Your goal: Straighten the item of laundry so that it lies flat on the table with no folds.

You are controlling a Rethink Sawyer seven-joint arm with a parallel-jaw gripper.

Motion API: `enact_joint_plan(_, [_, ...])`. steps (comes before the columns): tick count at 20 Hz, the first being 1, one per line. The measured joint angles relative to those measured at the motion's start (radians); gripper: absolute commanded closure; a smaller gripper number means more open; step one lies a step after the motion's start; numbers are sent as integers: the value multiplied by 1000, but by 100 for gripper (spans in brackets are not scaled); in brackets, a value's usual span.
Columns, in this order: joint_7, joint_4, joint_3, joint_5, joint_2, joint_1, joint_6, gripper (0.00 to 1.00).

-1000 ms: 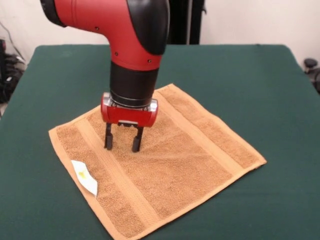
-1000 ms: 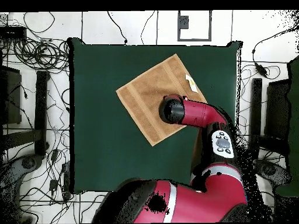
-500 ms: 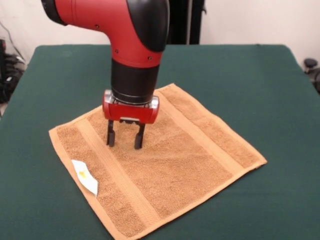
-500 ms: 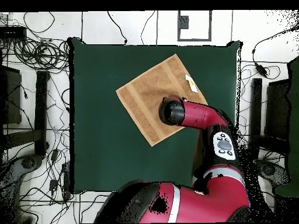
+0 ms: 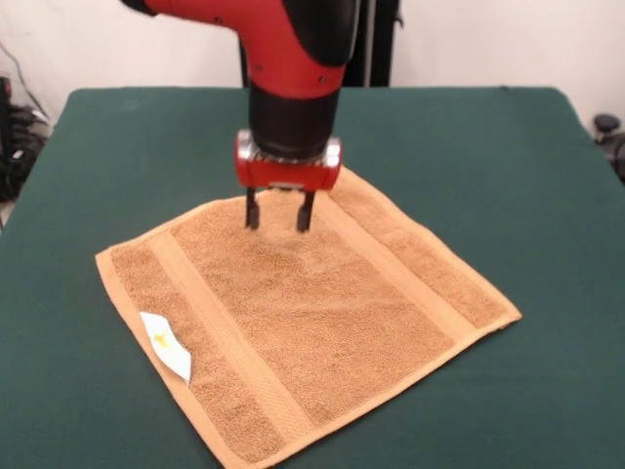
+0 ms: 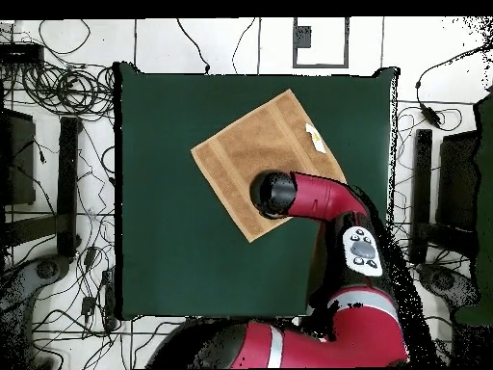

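Table: a large rectangular table with a dark green felt-like top (image 5: 117, 156) (image 6: 164, 193) is seen filling most of the front view; in the overhead view it is framed by pale floor strewn with black cables (image 6: 58, 87).
Tag: a small white tag (image 5: 166, 346) (image 6: 315, 138) is seen at the lower left of the front view, on the left border of the cloth and lying partly on it.
Laundry: a small, roughly square orange-tan terry towel (image 5: 322, 332) (image 6: 236, 154) is spread on the table, turned like a diamond, in the centre to lower part of the front view. Flat woven bands are seen near two opposite edges. No folds are visible; all four corners lie on the felt.
Gripper: the red and black gripper (image 5: 278, 211) is held above the towel's upper corner area, centre of the front view. Two dark fingers (image 5: 252, 207) are kept apart with a plain gap; nothing is held between them. Contact between tips and cloth cannot be told.
Arm: the red and black arm (image 6: 327, 198) is seen entering from the lower right in the overhead view, covering the towel's lower right part.
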Motion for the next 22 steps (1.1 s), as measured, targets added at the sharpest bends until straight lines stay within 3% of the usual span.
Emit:
enact_joint_plan(9, [0, 109, 6, 8, -85, -2, 60, 0])
enact_joint_plan(22, [0, 153, 11, 15, -114, -2, 60, 0])
